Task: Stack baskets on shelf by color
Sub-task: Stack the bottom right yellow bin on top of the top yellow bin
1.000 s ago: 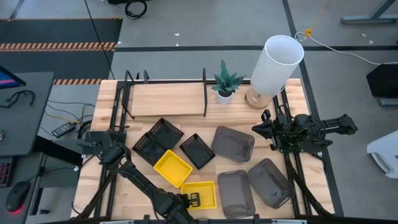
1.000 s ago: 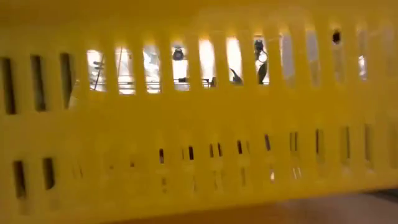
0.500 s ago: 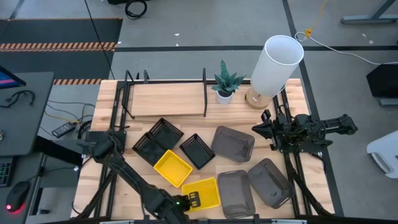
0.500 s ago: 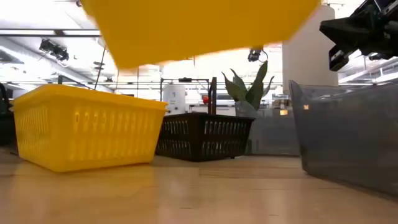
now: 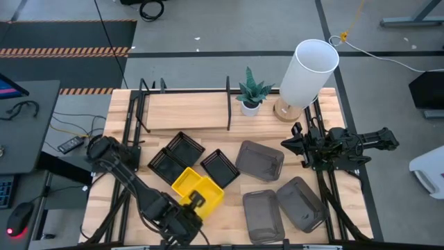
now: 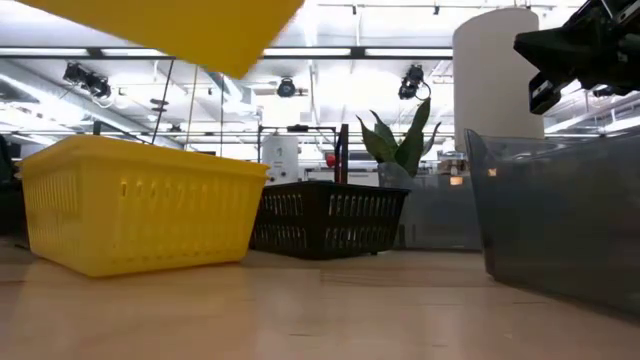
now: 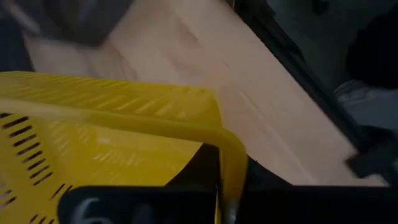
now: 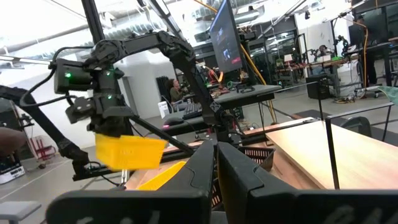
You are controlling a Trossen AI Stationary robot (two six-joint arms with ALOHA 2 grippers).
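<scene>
My left gripper [image 5: 193,203] is shut on a small yellow basket [image 5: 210,194], which it carries in the air just above a second yellow basket [image 5: 186,180] resting flat on the table. In the low view the carried basket [image 6: 170,22] hangs over the resting one [image 6: 135,215]. Three black slatted baskets [image 5: 184,148] [image 5: 164,165] [image 5: 220,169] and three smoky grey ones [image 5: 259,160] [image 5: 263,214] [image 5: 300,203] sit on the tabletop. The light-wood shelf [image 5: 184,111] lies at the far side. My right gripper [image 5: 293,144] waits shut, in the air at the right. My left gripper holds the yellow basket by its side wall at the rim, close to a corner [image 7: 229,163]. The wall passes between the two fingers, one inside the basket and one outside. The basket is lifted clear of the table and tilted.
A potted plant [image 5: 250,97] and a tall white cylinder lamp [image 5: 309,69] stand at the far edge, right of the shelf. Black frame rods run along both table sides. Bare wood shows at the near left [image 5: 114,219] and near middle.
My left gripper has risen from the table's near edge and moved toward the far left, carrying the yellow basket. The basket has gone from resting on the table to hanging clear above the other yellow basket, tipped and turned on the way.
</scene>
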